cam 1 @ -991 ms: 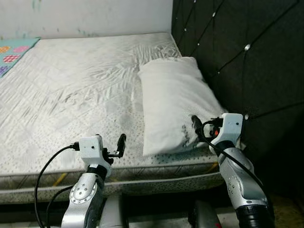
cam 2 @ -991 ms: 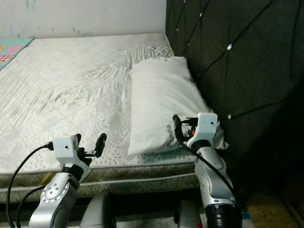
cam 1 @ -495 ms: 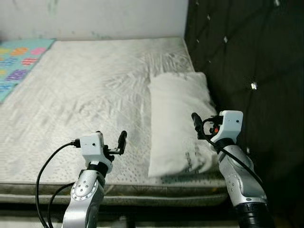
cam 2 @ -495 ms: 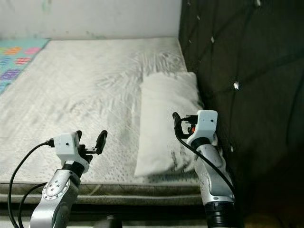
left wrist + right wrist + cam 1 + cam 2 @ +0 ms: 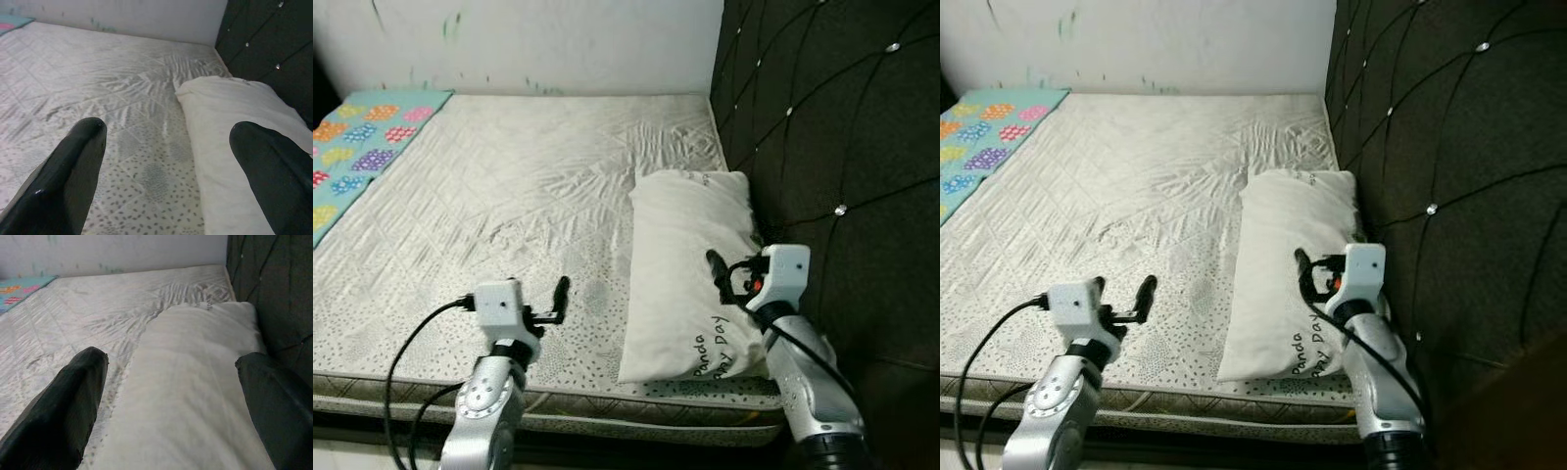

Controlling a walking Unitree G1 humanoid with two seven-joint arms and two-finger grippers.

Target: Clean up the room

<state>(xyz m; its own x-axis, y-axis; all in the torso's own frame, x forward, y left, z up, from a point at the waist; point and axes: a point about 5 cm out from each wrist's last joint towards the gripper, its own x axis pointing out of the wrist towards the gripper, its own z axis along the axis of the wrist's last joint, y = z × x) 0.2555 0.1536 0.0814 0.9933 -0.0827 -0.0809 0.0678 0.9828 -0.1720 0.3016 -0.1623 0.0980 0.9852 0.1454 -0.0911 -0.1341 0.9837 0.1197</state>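
Note:
A white pillow (image 5: 690, 264) with dark print on its near end lies flat on the right side of the bed, along the headboard. My right gripper (image 5: 720, 274) hovers over the pillow's near half; in the right wrist view my right gripper (image 5: 171, 357) is open, the pillow (image 5: 190, 396) lying below the spread fingers. My left gripper (image 5: 558, 294) is held above the near edge of the mattress (image 5: 489, 196), left of the pillow. It is open too, as the left wrist view of my left gripper (image 5: 168, 127) shows, with nothing in it.
A dark tufted headboard (image 5: 842, 127) rises along the right. A colourful patterned blanket (image 5: 357, 147) covers the bed's far left corner. A pale marked wall (image 5: 558, 44) closes the far side. The mattress front edge (image 5: 607, 401) runs just below my arms.
The whole view has pulled back and widened, so the camera moved. The pillow's near end, curled before, now lies flat with its print showing. Both grippers stay open.

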